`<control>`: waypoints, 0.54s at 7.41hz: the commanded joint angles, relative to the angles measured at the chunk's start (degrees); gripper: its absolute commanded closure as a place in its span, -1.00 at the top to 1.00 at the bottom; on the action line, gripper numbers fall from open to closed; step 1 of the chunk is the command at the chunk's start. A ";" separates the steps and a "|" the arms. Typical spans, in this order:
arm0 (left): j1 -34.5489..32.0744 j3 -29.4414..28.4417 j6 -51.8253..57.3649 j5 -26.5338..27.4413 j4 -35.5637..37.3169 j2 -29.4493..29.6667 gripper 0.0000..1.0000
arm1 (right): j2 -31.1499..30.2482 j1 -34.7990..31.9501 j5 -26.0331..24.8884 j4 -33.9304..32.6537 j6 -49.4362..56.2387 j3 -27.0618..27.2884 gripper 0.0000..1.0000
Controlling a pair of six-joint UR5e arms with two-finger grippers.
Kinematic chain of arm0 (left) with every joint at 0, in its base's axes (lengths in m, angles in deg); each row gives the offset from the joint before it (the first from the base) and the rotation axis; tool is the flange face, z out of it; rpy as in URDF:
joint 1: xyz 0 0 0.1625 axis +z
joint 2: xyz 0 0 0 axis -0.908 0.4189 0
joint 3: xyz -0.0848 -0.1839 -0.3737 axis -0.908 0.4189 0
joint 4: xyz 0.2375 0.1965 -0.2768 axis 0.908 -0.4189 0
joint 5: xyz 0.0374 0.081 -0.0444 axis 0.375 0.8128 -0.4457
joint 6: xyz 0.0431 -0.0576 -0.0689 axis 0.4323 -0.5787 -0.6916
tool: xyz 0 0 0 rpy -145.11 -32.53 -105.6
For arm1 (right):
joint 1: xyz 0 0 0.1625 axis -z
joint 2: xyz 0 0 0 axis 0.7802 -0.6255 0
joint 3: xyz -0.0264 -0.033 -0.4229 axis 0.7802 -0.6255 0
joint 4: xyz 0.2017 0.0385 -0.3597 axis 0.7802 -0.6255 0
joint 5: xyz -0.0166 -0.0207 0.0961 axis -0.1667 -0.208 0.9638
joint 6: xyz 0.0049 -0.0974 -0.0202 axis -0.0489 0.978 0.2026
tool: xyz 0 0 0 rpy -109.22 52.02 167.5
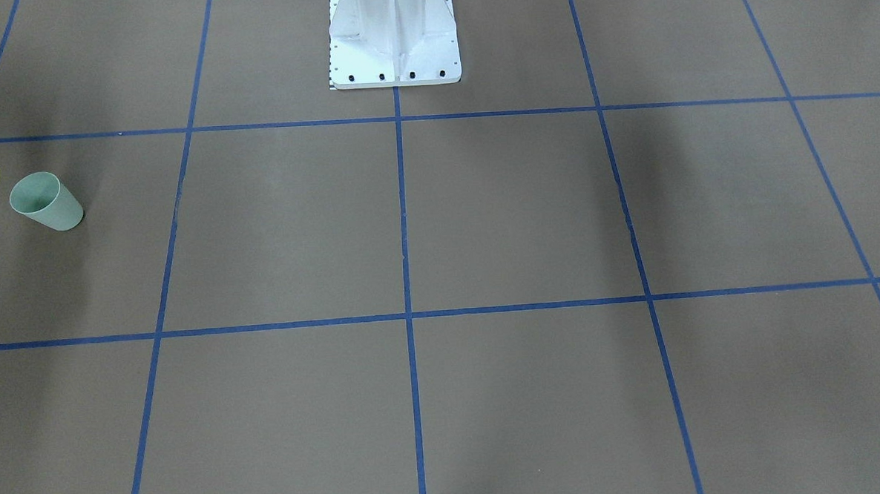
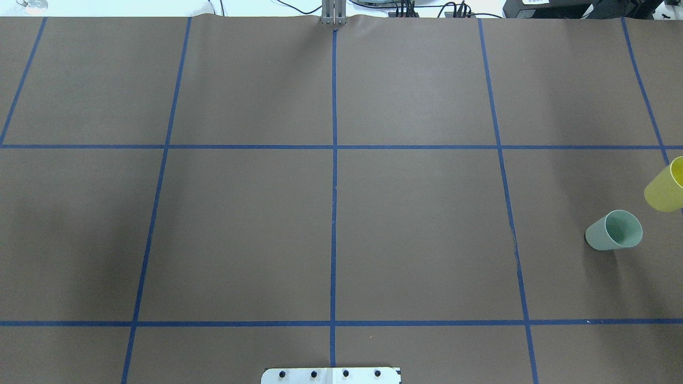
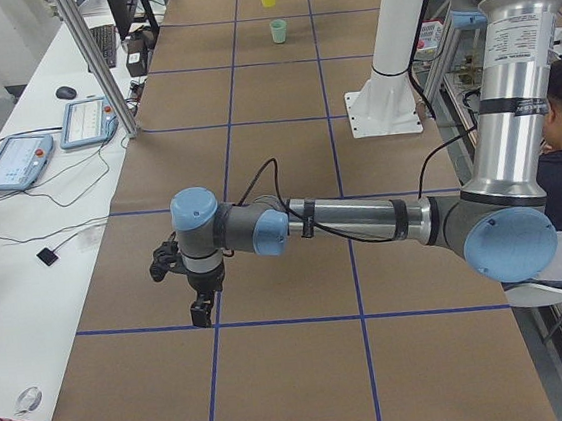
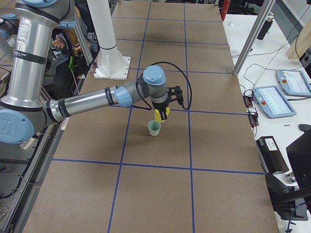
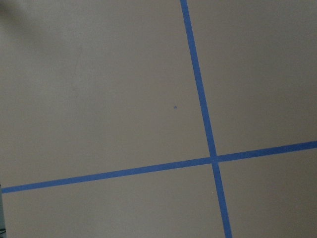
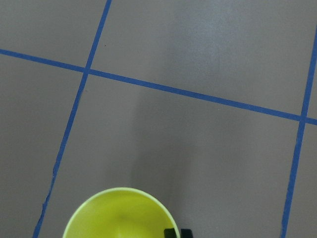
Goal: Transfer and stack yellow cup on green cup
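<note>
Right wrist-mounted view: the right gripper (image 6: 178, 232) pinches the plain, bright yellow cup (image 6: 119, 218) at its rim. The pale green cup (image 2: 613, 230) stands near it. The left gripper is empty; I cannot tell whether it is open or closed.

I see the green cup (image 2: 613, 230) standing just beside the yellow cup (image 2: 664, 189) with a narrow gap between them. My right claw (image 4: 163, 115), at the yellow one, has that 1 neighbour close on the robot-and-centre side. Toward the middle, the counter (image 2: 341, 224) lies open across its taped squares. The white pedestal base (image 1: 394, 41) blocks the robot-side edge at centre. My left arm (image 3: 342, 219) stretches low over the left end.
</note>
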 commanded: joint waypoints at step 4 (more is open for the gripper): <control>0.05 0.92 -0.14 -1.27 0.00 -0.82 1.00 | -3.49 7.17 -1.10 19.09 -12.34 -6.08 -1.00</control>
